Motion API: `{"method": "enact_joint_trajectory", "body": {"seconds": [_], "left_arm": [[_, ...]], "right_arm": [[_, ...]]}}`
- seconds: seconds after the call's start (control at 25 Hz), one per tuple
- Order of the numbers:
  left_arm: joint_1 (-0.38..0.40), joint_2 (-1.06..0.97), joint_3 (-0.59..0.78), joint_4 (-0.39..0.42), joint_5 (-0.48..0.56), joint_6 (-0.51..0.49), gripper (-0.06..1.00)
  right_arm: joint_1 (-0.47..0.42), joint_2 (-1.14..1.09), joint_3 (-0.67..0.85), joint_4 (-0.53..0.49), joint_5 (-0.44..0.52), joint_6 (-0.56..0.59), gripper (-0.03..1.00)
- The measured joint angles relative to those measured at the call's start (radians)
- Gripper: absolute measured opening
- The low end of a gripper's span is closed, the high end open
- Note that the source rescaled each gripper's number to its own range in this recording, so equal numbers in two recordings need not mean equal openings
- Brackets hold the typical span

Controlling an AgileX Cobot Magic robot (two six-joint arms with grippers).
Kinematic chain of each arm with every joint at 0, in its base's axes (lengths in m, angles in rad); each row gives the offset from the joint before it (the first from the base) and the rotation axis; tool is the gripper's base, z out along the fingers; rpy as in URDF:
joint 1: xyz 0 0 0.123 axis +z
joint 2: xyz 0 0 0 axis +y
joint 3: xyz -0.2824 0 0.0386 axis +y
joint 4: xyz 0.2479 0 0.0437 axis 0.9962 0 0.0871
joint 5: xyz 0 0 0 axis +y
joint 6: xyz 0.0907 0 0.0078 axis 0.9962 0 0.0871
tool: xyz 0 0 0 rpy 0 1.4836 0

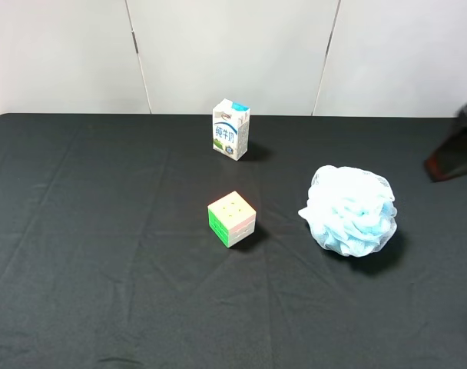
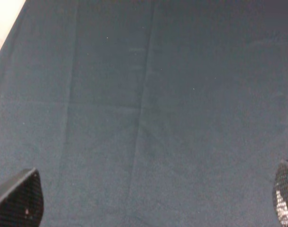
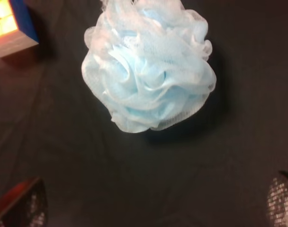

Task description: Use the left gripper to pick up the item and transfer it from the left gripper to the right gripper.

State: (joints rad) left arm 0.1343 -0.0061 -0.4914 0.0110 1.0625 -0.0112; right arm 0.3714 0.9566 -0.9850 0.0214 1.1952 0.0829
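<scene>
The item, a fluffy pale-blue mesh pouf (image 1: pixel 350 210), rests on the black cloth right of centre. In the right wrist view the item (image 3: pixel 148 66) lies ahead of my right gripper (image 3: pixel 153 205), apart from it. That gripper is open, its two fingertips showing far apart at the picture's corners with nothing between them. A dark part of the right arm (image 1: pixel 456 150) pokes in at the exterior view's right edge. My left gripper (image 2: pixel 148 203) is open too and hangs over bare cloth, holding nothing. It does not show in the exterior view.
A pastel puzzle cube (image 1: pixel 232 219) sits mid-table, and its corner (image 3: pixel 9 23) shows in the right wrist view. A small white milk carton (image 1: pixel 231 129) stands upright behind it. The black cloth (image 1: pixel 103 269) covers the whole table, with a white wall behind.
</scene>
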Motion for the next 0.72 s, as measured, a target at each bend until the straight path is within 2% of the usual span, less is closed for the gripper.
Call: {"method": "enact_joint_trajectory", "body": {"seconds": [0.2, 0.44, 0.72], "left_arm": [[0.000, 0.000, 0.000, 0.000, 0.000, 0.000, 0.96], [0.000, 0.000, 0.000, 0.000, 0.000, 0.000, 0.96], [0.000, 0.000, 0.000, 0.000, 0.000, 0.000, 0.96]], "right_arm": [[0.000, -0.174, 0.079, 0.000, 0.009, 0.007, 1.00], [0.000, -0.449, 0.270, 0.000, 0.015, 0.007, 1.00], [0.000, -0.721, 0.416, -0.021, -0.092, -0.018, 1.00]]}}
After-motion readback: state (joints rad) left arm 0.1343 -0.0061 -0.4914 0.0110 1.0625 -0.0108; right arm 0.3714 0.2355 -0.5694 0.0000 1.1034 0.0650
